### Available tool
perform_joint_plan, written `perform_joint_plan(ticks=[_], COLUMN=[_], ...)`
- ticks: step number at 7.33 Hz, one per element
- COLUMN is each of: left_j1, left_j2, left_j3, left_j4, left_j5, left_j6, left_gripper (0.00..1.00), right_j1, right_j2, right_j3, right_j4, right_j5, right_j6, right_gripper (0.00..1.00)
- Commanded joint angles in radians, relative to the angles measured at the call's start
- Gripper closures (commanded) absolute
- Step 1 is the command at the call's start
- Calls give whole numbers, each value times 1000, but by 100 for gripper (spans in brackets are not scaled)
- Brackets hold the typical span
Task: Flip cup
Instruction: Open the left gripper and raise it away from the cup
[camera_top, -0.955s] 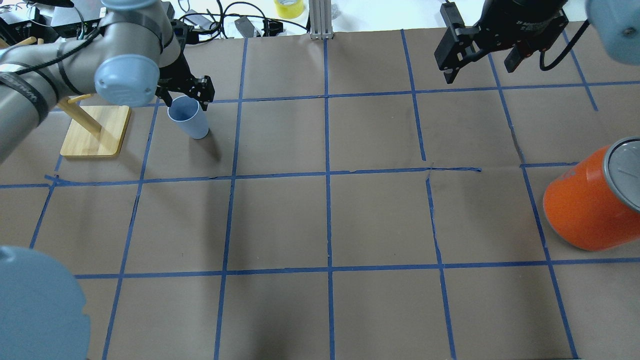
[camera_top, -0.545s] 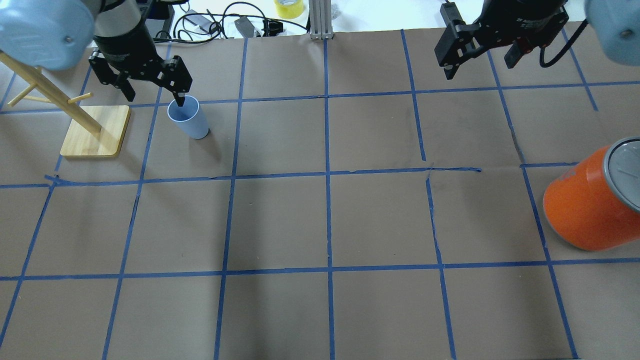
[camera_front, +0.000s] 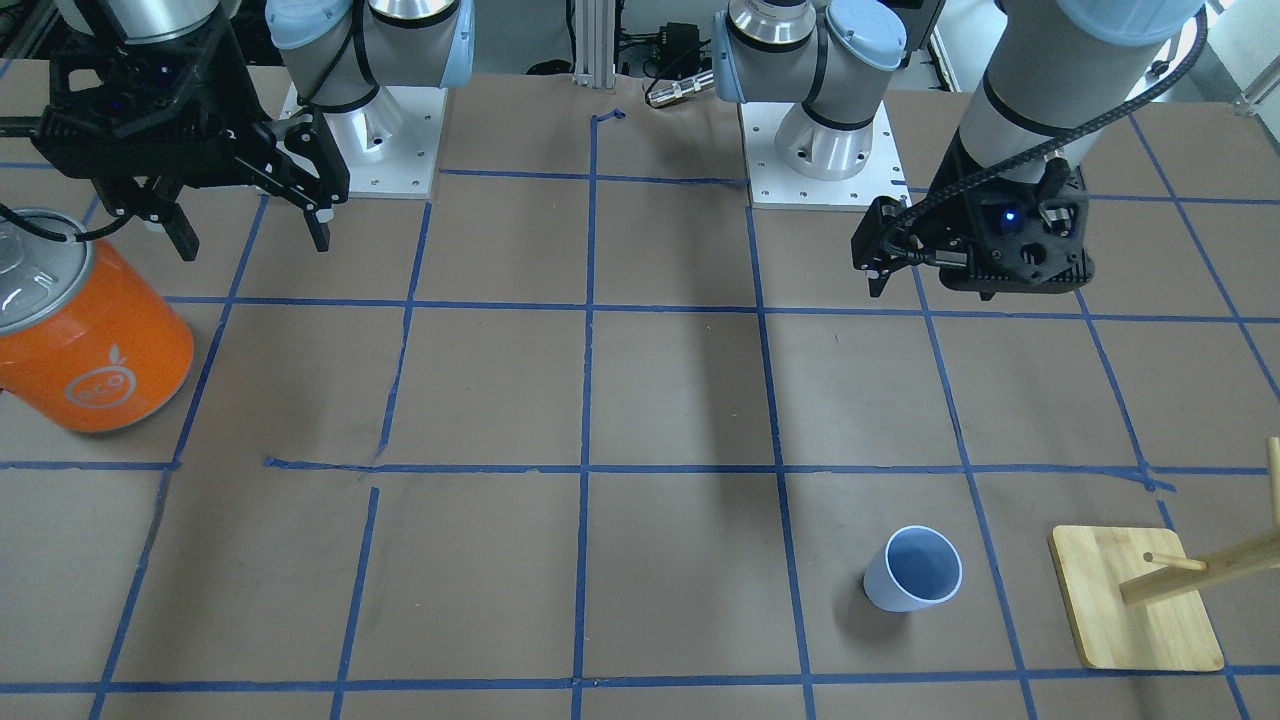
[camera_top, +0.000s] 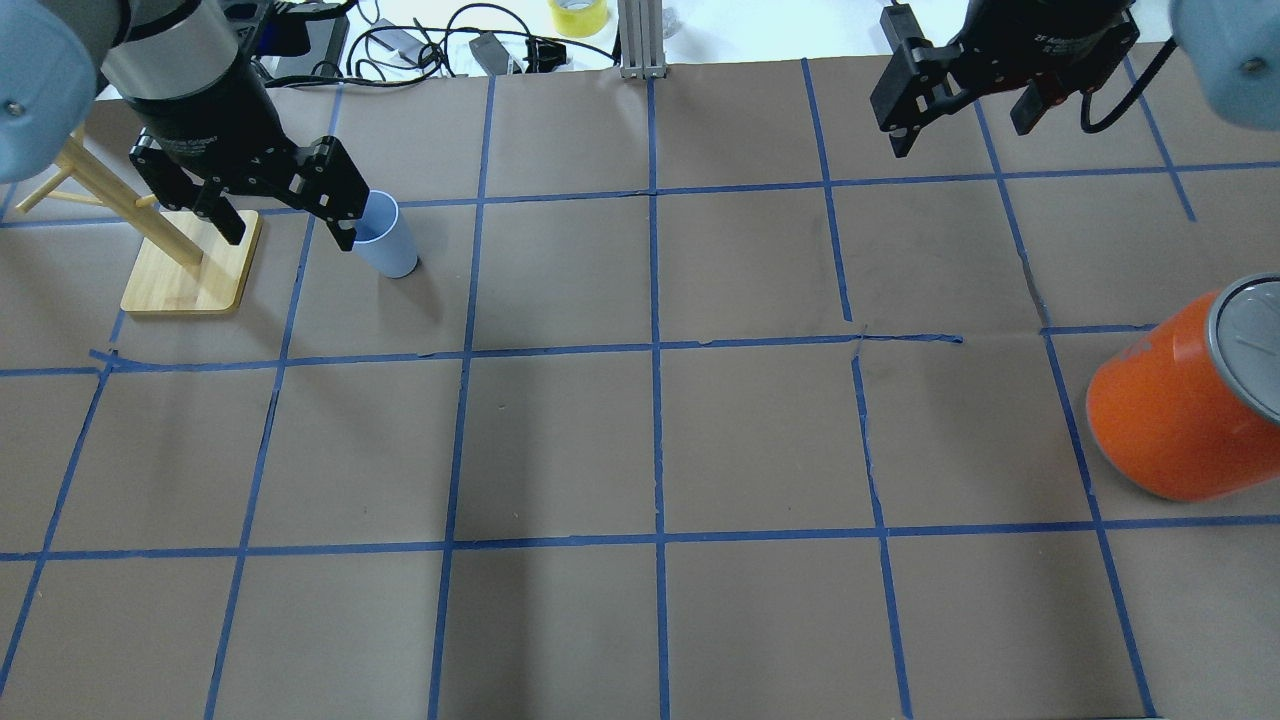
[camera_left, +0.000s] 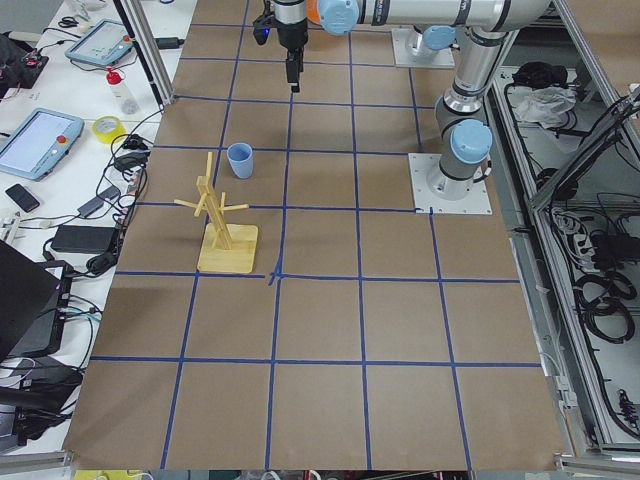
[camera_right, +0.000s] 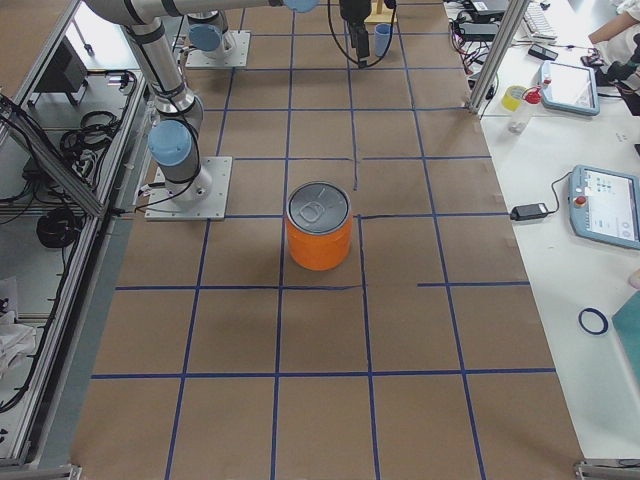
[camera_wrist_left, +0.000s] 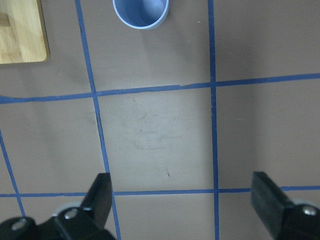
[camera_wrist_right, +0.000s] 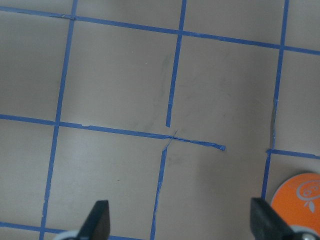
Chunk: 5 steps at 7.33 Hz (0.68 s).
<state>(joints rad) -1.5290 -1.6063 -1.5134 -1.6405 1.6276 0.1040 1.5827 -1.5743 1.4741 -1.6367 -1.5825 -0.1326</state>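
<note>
The cup stands upright, mouth up, on the brown paper next to a wooden stand. It also shows in the overhead view, partly behind a finger of my left gripper, and at the top edge of the left wrist view. My left gripper is open and empty, well above the table, with the cup off to one side of its fingers. My right gripper is open and empty, high over the far right of the table, far from the cup.
A wooden peg stand stands close to the cup's left in the overhead view. A big orange can with a silver lid stands at the right edge. Blue tape lines grid the table. Cables and a yellow tape roll lie beyond the far edge.
My left gripper was above the cup; it has risen and drawn away, open. The cup has stayed upright in place. The right gripper has barely moved.
</note>
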Motion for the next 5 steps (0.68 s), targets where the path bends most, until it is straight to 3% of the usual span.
perform_joint_plan(ticks=[1, 2, 5], left_j1=[0, 0, 0], left_j2=[52, 55, 60], left_j3=[-18, -19, -21], left_j4=[-1, -4, -5], left_j5=[-48, -84, -57], left_j6=[-7, -94, -101], left_gripper=[0, 0, 0], right_j1=[0, 0, 0], right_j2=[0, 0, 3], right_j3=[0, 0, 0], right_j4=[-2, -3, -12], right_j5=[1, -1, 1], right_j6=[-1, -1, 1], right_gripper=[0, 0, 0])
